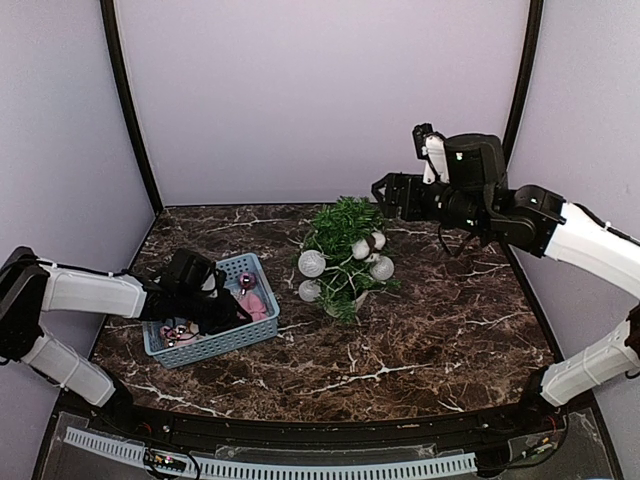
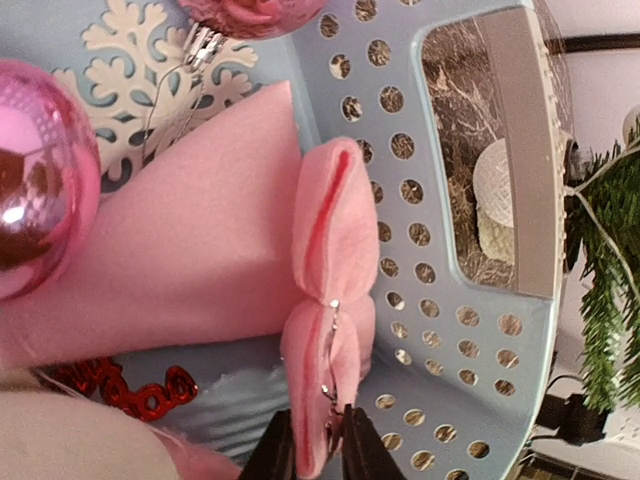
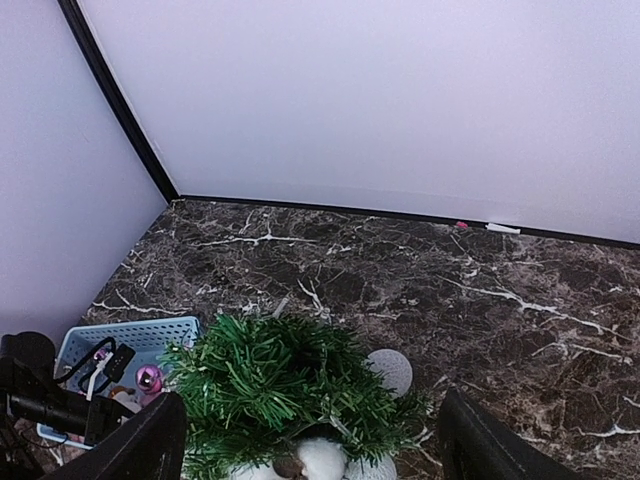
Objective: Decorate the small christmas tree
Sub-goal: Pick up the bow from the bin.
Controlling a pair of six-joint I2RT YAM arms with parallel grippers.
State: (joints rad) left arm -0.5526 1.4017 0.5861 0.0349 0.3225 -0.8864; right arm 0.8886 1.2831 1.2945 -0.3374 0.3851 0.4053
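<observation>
Left end effector [image 2: 312,442] pinches a pink bow [image 2: 335,230] in the basket [image 2: 450,330]; right end effector [image 3: 310,440] stands open.

White tubular arm shells [image 1: 90,292] are joined by black joint housings [image 1: 470,160]; black wedge fingers [image 3: 150,445] are noted on the right gripper [image 1: 383,194].

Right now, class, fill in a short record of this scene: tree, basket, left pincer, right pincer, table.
tree: mid-table, white balls on its branches
basket: left of the tree; holds a pink ball, a snowflake and a pink bow
left pincer: down in the basket, shut on the bow
right pincer: open, empty, above the tree
table: dark marble
</observation>
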